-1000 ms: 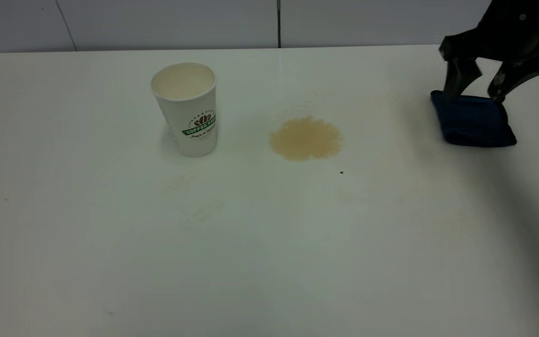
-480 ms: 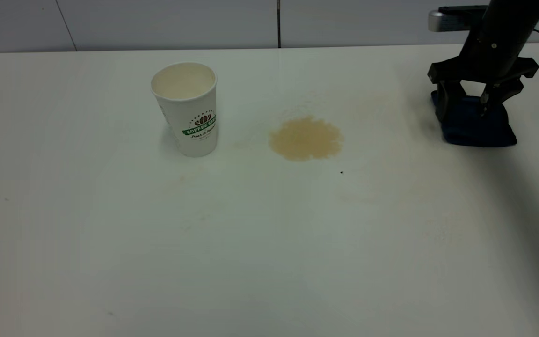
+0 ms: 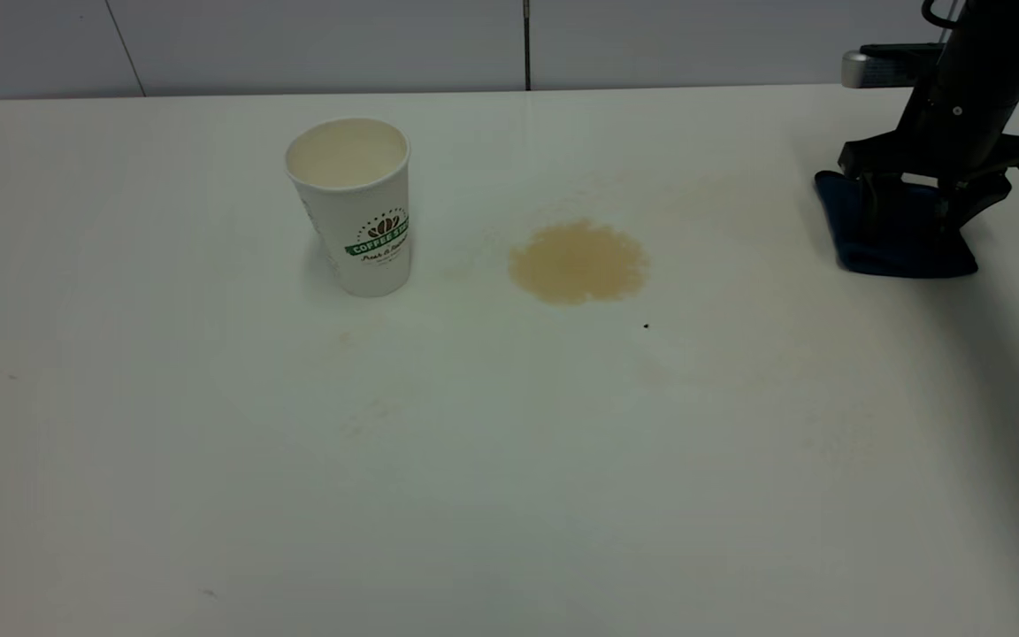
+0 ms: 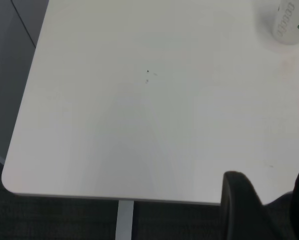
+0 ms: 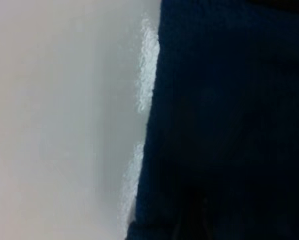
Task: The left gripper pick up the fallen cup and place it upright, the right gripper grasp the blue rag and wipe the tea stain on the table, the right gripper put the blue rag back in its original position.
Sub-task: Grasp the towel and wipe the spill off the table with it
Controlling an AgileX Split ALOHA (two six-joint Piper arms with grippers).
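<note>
The white cup with the green COFFEE banner stands upright on the table, left of the round tan tea stain. The blue rag lies flat at the far right. My right gripper is down on the rag, open, with its fingers spread across the cloth. In the right wrist view the blue rag fills most of the picture and hides the fingertips. My left gripper is open and empty near the table's corner, far from the cup; the exterior view does not show it.
A tiny dark speck lies just right of and below the stain. Faint pale smears mark the tabletop toward the front. The table's rounded corner and edge are close to the left gripper. A grey wall runs behind the table.
The right gripper has come down from above the rag's back edge onto the cloth and shifted slightly right. Cup, stain and rag have not moved.
</note>
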